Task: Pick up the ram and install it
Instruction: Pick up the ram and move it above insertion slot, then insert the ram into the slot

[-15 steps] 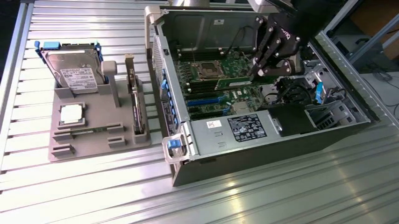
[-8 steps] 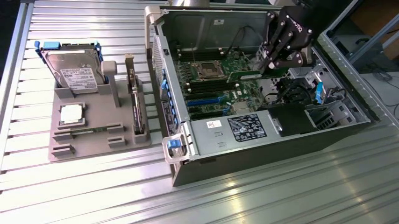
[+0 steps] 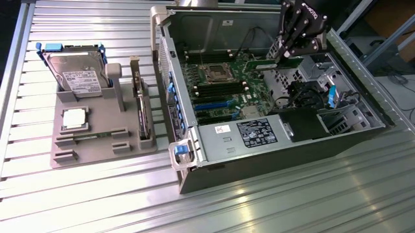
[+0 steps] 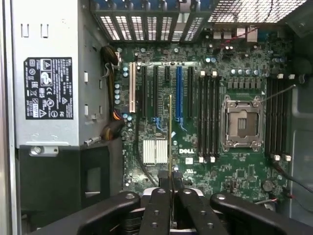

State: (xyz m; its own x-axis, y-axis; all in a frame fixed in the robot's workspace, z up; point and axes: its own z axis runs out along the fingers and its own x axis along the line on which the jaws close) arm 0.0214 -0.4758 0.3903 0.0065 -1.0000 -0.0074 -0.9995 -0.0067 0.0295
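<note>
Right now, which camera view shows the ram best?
The exterior view: the ram shows its green flat side, clamped in the gripper above the motherboard. The wrist view shows it edge-on, a thin strip.

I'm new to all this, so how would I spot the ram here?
Find the open computer case on the exterior view's right. Above its motherboard the black tool is shut on the ram: a thin green strip, the only board held in the air.

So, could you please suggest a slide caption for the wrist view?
Black gripper holding the thin green ram stick edge-on above the green motherboard.
</note>
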